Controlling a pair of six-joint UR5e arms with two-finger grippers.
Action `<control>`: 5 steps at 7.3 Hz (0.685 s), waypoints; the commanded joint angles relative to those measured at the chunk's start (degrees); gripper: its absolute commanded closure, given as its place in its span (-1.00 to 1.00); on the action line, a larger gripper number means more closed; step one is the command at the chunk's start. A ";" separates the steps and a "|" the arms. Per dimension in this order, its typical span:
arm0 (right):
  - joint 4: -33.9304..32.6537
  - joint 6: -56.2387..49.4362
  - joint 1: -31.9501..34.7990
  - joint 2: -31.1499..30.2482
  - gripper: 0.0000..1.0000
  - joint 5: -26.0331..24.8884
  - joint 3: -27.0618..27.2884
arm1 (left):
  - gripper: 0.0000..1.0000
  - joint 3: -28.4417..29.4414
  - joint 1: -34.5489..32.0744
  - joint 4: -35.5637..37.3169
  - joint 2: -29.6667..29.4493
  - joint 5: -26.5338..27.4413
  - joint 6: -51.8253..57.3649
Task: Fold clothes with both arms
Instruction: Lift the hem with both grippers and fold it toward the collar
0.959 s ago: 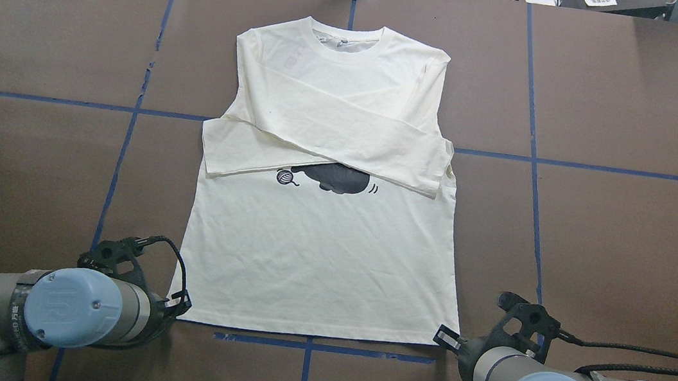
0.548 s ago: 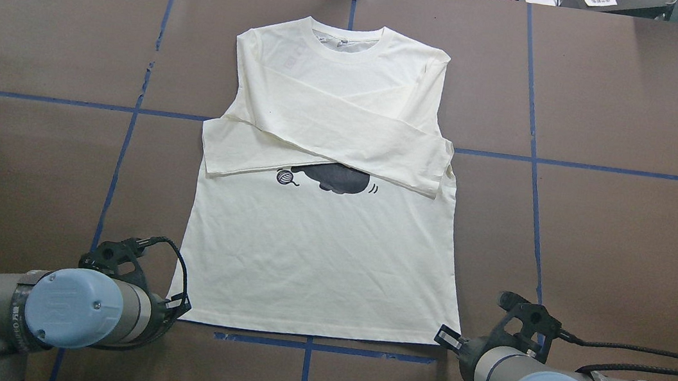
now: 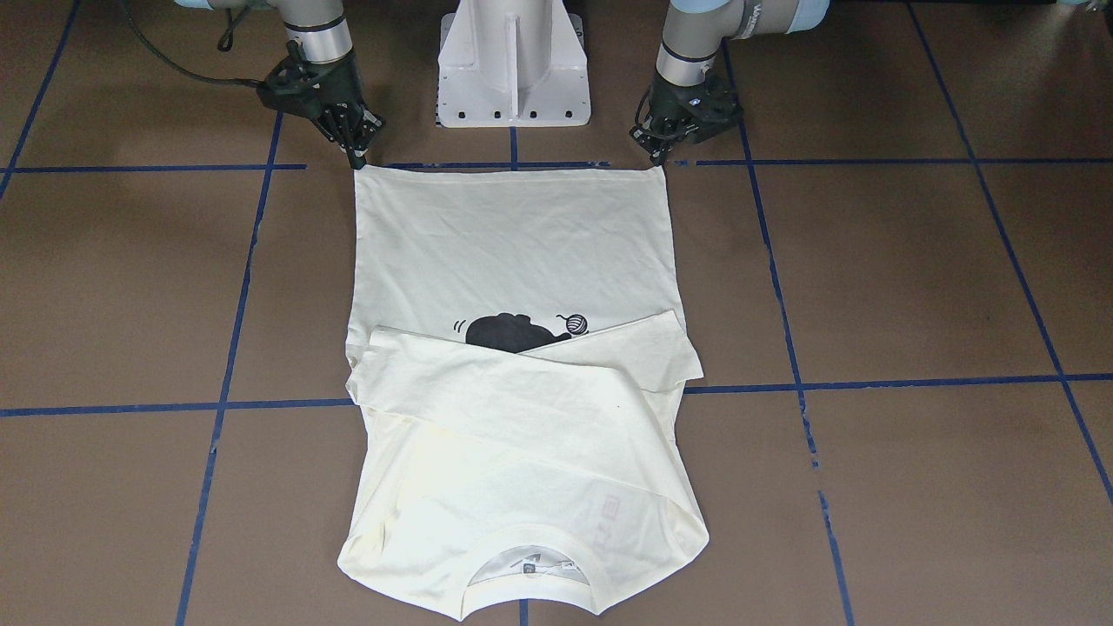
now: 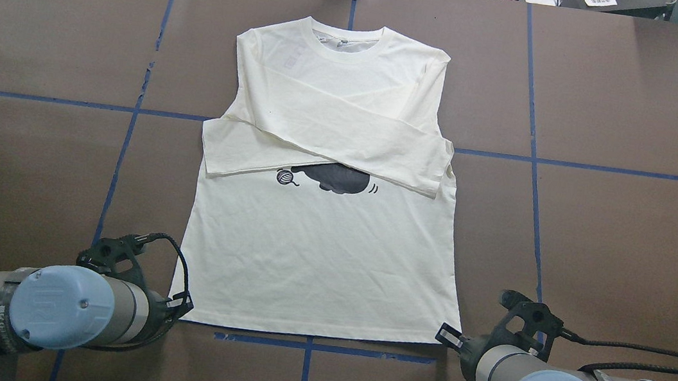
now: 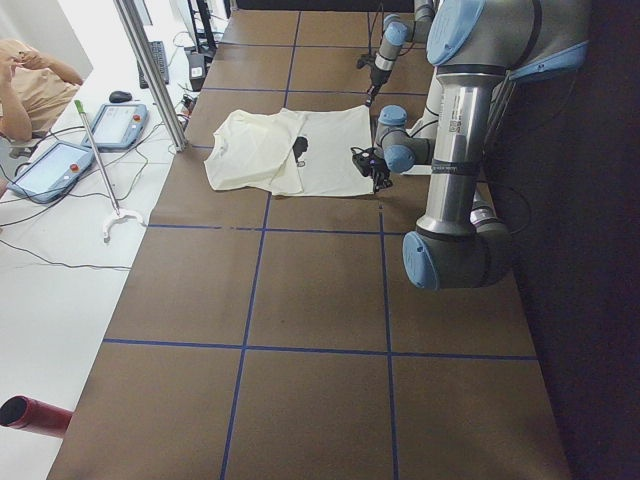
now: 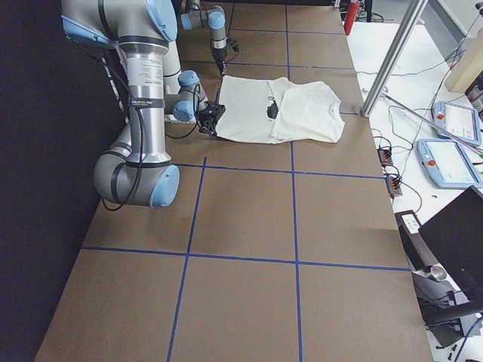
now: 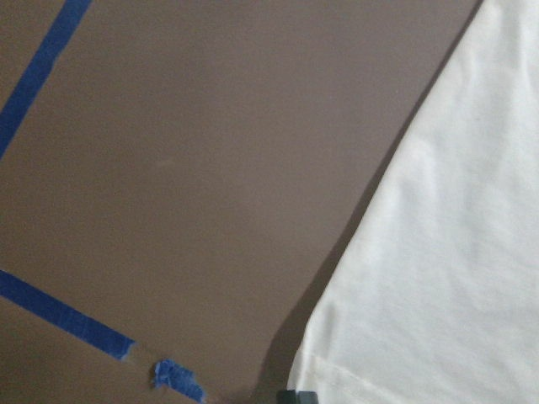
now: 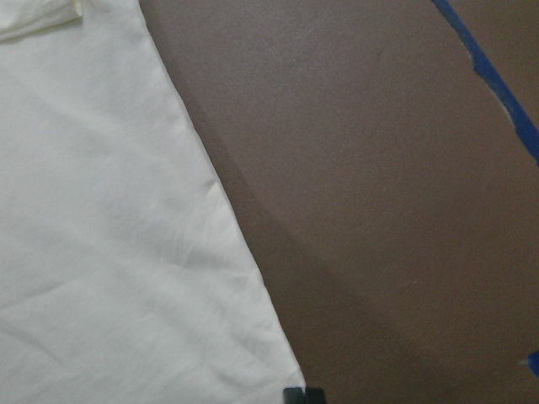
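Note:
The cream-white T-shirt (image 4: 317, 265) lies flat and print-up, collar at the far side. Both sleeves are folded across its chest and half cover the black cat print (image 4: 337, 179). My left gripper (image 4: 185, 309) sits at the near-left hem corner, and my right gripper (image 4: 444, 335) sits at the near-right hem corner. In the front-facing view the left gripper (image 3: 654, 155) and right gripper (image 3: 357, 158) both taper to a point on those corners. Each wrist view shows one dark tip at the bottom centre touching the T-shirt (image 7: 446, 278) (image 8: 101, 236) corner. The hem rests on the table.
The brown table (image 4: 597, 248) is marked with blue tape lines. The white pedestal base (image 3: 513, 61) stands between the arms, just behind the hem. Pendants (image 5: 90, 140) and cables lie on a white bench past the far edge, where a person (image 5: 30, 85) sits.
My left arm's blue joint cap has slid a little left and nearer. Both grippers stay at the hem corners. The shirt has not moved.

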 commanded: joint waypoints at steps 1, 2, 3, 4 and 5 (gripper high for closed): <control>0.07 0.00 -0.10 -3.01 1.00 0.42 4.08 | 1.00 -5.89 0.28 0.72 2.39 0.08 -0.81; 0.07 0.09 -1.93 -6.69 1.00 1.38 7.94 | 1.00 -10.70 1.67 0.90 4.58 -0.09 -1.51; 0.07 0.17 -2.82 -8.56 1.00 1.48 10.42 | 1.00 -15.63 1.77 0.90 5.56 -2.10 -2.39; 0.07 0.00 -0.82 -8.05 1.00 1.57 14.18 | 1.00 -16.37 1.69 0.90 4.44 -2.55 -2.39; 0.07 -0.35 1.37 -5.26 1.00 2.18 13.52 | 1.00 -13.33 -0.66 0.90 2.25 -1.77 -0.39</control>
